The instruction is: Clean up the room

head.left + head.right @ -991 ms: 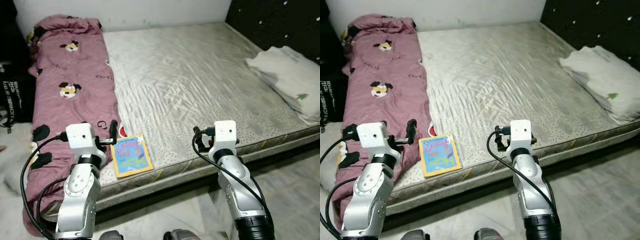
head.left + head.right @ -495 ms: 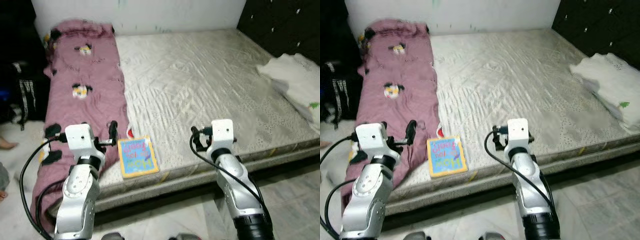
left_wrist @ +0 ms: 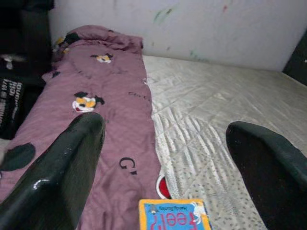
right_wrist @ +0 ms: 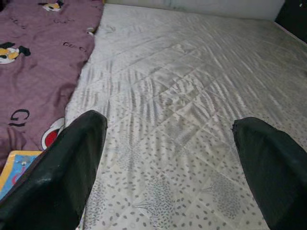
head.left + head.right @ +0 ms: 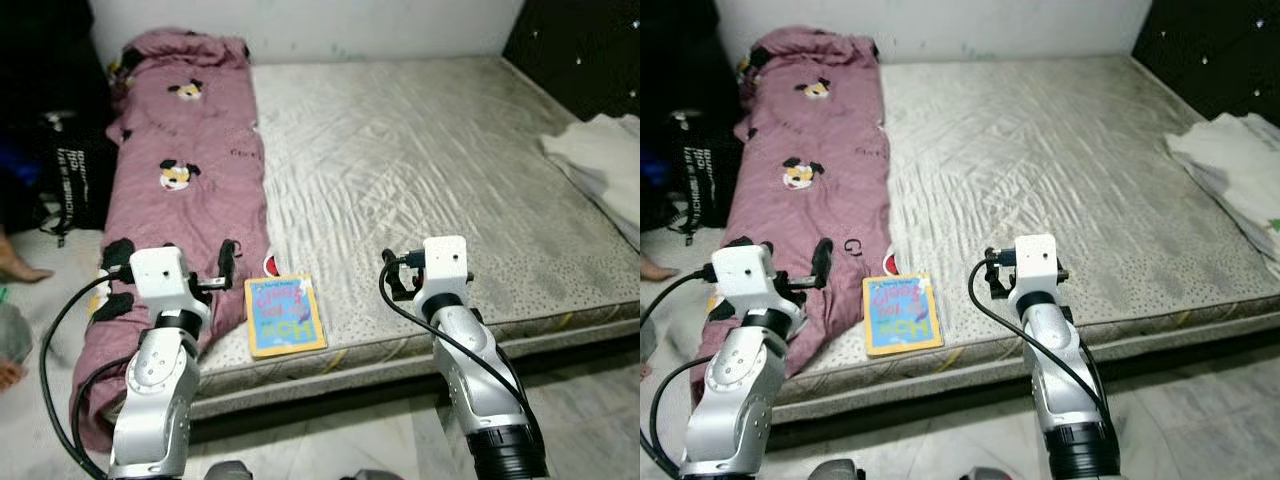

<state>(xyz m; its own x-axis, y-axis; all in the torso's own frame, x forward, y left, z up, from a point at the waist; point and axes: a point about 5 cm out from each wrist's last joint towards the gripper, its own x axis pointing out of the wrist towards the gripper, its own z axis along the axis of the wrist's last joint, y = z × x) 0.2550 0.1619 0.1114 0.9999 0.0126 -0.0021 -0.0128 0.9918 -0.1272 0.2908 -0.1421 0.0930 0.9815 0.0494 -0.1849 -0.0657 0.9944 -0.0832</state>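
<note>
The left tool is raised in front of the near edge of the bed, with its two black fingers spread wide and nothing between them. Just ahead of this tool, and a little toward the robot's right, a small book with a blue cover and yellow border lies flat on the mattress, near the edge. A small red and white thing, too little to name with certainty, lies just beyond the book, touching the side of a pink blanket with cartoon mouse prints. The blanket stretches away from the left tool along the left side of the bed, up to the wall. The right tool is held at a similar height, well apart from the left one, over the bare mattress; its fingers are also spread and empty. Far to the right of the right tool, a folded white cloth rests on the bed. To the left of the blanket a black bag stands on the floor, and a person's foot is near it.
</note>
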